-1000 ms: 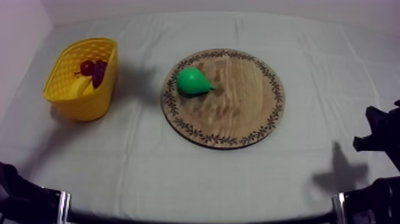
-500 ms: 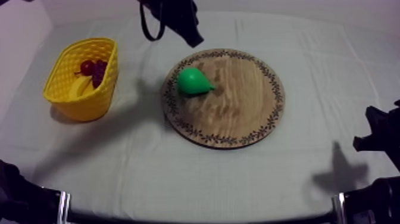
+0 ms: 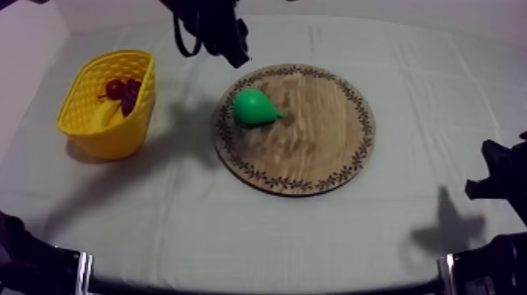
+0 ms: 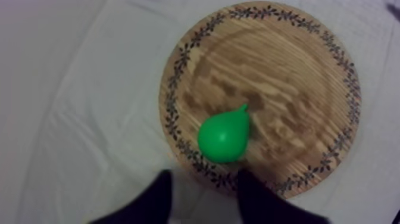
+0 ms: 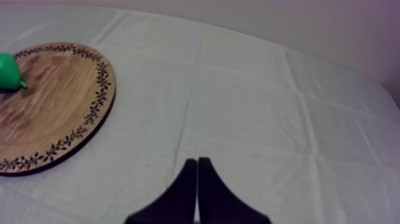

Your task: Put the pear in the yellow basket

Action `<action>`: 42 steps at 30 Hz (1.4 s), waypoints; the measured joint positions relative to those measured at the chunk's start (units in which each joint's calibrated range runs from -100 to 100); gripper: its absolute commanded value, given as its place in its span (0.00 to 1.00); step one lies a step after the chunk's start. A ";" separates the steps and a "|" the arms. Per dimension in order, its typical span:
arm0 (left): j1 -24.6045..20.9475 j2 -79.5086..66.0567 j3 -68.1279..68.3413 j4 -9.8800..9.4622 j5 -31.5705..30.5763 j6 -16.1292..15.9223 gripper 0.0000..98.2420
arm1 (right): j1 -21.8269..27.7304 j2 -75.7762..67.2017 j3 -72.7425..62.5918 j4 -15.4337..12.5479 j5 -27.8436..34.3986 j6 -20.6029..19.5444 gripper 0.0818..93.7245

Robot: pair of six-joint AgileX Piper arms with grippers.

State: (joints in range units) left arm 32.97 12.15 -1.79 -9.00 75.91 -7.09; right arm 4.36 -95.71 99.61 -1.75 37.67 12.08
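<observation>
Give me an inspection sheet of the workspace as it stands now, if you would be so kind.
Surface: creased grey-white cloth.
Job's things: pear lying on the wooden board, near its basket-side rim; yellow basket stands apart from the board.
Clutter: small red fruit, grapes, banana in the basket.
Grippers: left gripper open, over the board's edge by the pear; right gripper shut on nothing, over bare cloth.
Cables: black loop on the left arm, near the gripper.
Surroundings: pale wall at the back.

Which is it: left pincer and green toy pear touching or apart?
Apart. The left wrist view shows round wooden board rim between the open left pincer and the green toy pear.
</observation>
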 measured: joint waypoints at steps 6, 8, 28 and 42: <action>-0.30 0.06 -0.07 -0.06 4.77 -0.97 0.95 | 0.00 0.00 0.00 0.00 0.00 0.00 0.00; -0.56 0.24 -0.07 0.07 5.89 -1.33 0.97 | 0.00 0.00 0.00 0.00 0.00 0.00 0.00; -1.71 10.01 6.18 0.24 -6.66 -3.78 0.95 | 0.00 0.00 0.00 0.00 0.00 0.00 0.00; -1.99 20.53 1.42 4.07 -12.68 -7.63 0.90 | 0.00 0.00 0.00 0.00 -0.02 0.00 0.00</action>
State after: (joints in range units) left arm 30.97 32.68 -0.38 -4.93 63.23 -14.72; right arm 4.36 -95.71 99.61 -1.75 37.66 12.08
